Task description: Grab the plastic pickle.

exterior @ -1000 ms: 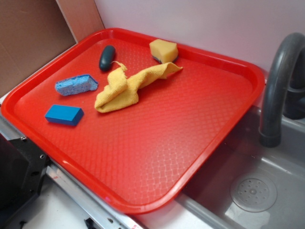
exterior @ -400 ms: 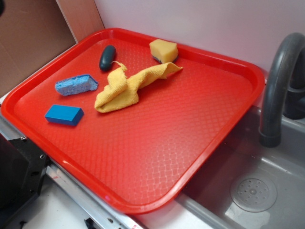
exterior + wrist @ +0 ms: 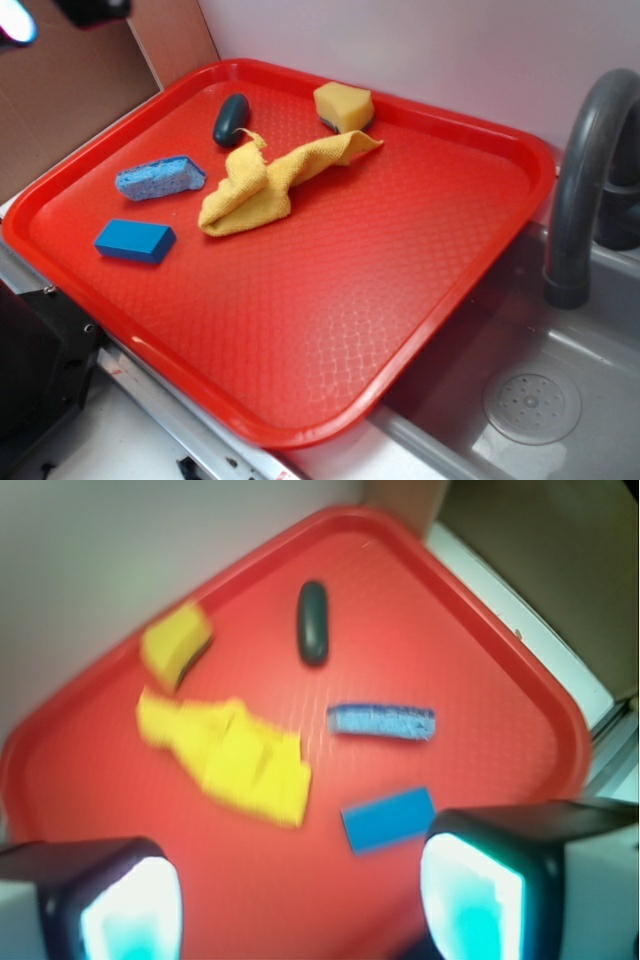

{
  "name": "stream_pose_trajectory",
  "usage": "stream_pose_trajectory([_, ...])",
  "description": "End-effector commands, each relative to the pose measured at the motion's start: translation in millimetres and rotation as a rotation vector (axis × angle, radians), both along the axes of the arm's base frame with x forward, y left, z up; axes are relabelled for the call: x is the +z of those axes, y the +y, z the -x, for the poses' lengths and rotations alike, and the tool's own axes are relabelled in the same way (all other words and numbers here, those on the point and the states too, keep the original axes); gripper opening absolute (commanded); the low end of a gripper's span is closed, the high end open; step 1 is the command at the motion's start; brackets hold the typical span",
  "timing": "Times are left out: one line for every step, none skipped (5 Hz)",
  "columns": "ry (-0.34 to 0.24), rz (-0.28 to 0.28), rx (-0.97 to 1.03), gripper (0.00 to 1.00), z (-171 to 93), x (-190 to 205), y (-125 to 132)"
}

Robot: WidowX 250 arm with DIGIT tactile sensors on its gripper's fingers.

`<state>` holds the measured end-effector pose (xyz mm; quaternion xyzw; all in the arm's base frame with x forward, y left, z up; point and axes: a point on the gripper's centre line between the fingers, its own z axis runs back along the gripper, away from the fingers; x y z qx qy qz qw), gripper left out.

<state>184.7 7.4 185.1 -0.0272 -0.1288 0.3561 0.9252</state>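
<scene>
1. The pickle [image 3: 230, 119] [image 3: 313, 621] is a smooth, glossy, dark green oval, lying loose on the tray [image 3: 420, 260] [image 3: 480, 660] near its back edge.
2. The tray is red plastic with a fine woven-looking embossed floor and a raised, rounded rim.
3. A crumpled yellow cloth [image 3: 262, 183] [image 3: 225, 752] with a nubby weave lies just beside the pickle, its tip close to it.
4. A porous yellow sponge [image 3: 343, 106] [image 3: 175, 643], blocky in shape, sits near the back rim.
5. A pitted light-blue sponge [image 3: 160, 177] [image 3: 381, 722] and a smooth blue block [image 3: 135, 241] [image 3: 388, 818] lie toward the tray's left side, apart from each other.
6. The gripper [image 3: 300, 895] hangs high over the tray, fingers [image 3: 470, 900] spread wide with nothing between them; the wrist view is blurred.
7. A curved grey faucet [image 3: 583, 170] stands over a grey sink [image 3: 530, 400].
</scene>
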Motion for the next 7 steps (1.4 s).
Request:
stream_pose_trajectory([-0.213, -0.136, 0.216, 1.00, -48, -10, 43])
stream_pose_trajectory([-0.172, -0.167, 0.257, 1.00, -73, -44, 66])
stream_pose_trajectory([-0.086, -0.137, 0.283, 1.00, -90, -83, 87])
stream_pose_trajectory([-0.023, -0.132, 0.258, 1.00, -100, -105, 90])
stream_pose_trajectory([0.028, -0.144, 0.253, 1.00, -108, -123, 90])
stream_pose_trajectory([0.085, -0.096, 0.218, 1.00, -112, -148, 95])
stream_pose_trajectory([0.094, -0.080, 0.219, 1.00, -113, -162, 94])
